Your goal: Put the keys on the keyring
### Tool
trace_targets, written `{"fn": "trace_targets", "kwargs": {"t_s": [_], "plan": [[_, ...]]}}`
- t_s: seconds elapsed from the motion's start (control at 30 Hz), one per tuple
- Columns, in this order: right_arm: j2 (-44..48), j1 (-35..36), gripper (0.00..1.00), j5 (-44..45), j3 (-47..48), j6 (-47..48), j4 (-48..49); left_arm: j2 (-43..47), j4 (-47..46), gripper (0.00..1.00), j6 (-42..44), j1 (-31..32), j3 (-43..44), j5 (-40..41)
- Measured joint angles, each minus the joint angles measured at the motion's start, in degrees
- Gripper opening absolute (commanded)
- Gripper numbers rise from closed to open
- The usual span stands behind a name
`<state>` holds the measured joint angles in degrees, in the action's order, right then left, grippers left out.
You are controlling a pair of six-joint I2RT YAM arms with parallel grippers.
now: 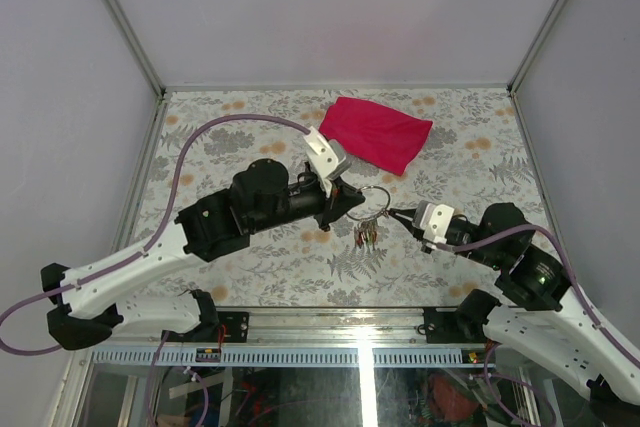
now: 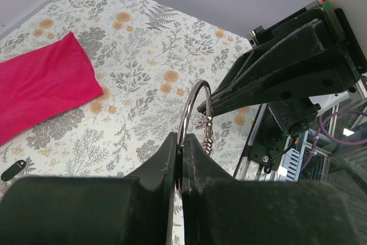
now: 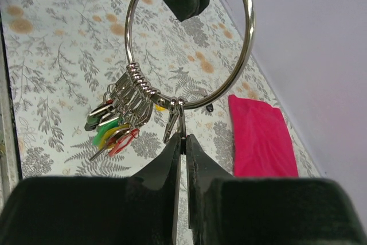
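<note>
Because a thin ring swings and turns if it is pinched at one place only, the two arms share it above the counter (image 1: 250, 272). The left tool (image 2: 179, 156) is clenched edge-on across the wire of the keyring (image 3: 251, 27). The ring stands roughly upright, lifted clear of the floral surface near the middle of the counter, not far from the magenta cloth (image 1: 378, 133).

The keys (image 3: 112, 130), with green, yellow and red heads, hang in a bunch from small links gathered at the lowest part of the ring, where their weight pulls them. This leaves the upper arc bare.

The right tool (image 3: 183, 142) has its fingers drawn together on the tip of a small silver clasp (image 3: 172, 123), which hangs from the ring just beside the bunch. It appears to grip the clasp.

Judged purpose: the left arm serves as a fixed holder so that the right can work one fitting without the ring twisting away.

No loose coloured key is visible. A small dark piece (image 2: 12, 170) lies on the counter near the cloth, too small to identify. The cloth lies flat, touched by neither arm.
</note>
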<state>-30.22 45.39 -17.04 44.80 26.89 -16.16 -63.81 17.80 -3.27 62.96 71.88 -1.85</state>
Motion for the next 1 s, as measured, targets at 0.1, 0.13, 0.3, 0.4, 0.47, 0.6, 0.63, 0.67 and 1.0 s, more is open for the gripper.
{"fn": "trace_targets", "kwargs": {"t_s": [0.1, 0.13, 0.3, 0.4, 0.47, 0.6, 0.63, 0.67, 1.0], "plan": [[0.11, 0.00, 0.00, 1.11, 0.35, 1.68, -1.60, -1.18, 0.13, 0.00, -0.52, 0.00, 0.59, 0.57], [0.28, 0.00, 0.00, 1.55, 0.35, 1.97, -1.84, -1.36, 0.13, 0.00, -0.96, 0.00, 0.59, 0.94], [2.86, 0.02, 0.00, 3.65, -1.55, 0.79, 2.03, -0.35, -3.08, 0.00, -4.11, 0.00, -1.20, 2.38], [4.96, 0.04, 0.00, 4.17, -4.26, -1.51, 5.97, 1.20, -6.36, 0.00, -6.40, 0.00, -3.93, 2.75], [5.64, 0.07, 0.00, 4.74, -6.01, -3.06, 8.81, 1.97, -8.15, 0.00, -7.96, 0.00, -5.51, 3.34], [5.97, 0.09, 0.00, 6.38, -7.21, -4.50, 11.65, 2.01, -9.20, 0.00, -9.46, 0.00, -5.88, 4.04], [5.97, 0.11, 0.00, 6.99, -7.21, -4.68, 12.31, 2.03, -9.79, 0.00, -9.99, 0.00, -5.95, 4.31], [5.99, 0.11, 0.00, 7.43, -7.21, -4.85, 13.03, 2.08, -10.58, 0.00, -10.40, 0.00, -6.16, 4.44], [5.95, 0.11, 0.00, 10.16, -9.01, -5.90, 17.18, 3.56, -19.50, 0.00, -17.38, -0.07, -12.02, 6.93]]}}
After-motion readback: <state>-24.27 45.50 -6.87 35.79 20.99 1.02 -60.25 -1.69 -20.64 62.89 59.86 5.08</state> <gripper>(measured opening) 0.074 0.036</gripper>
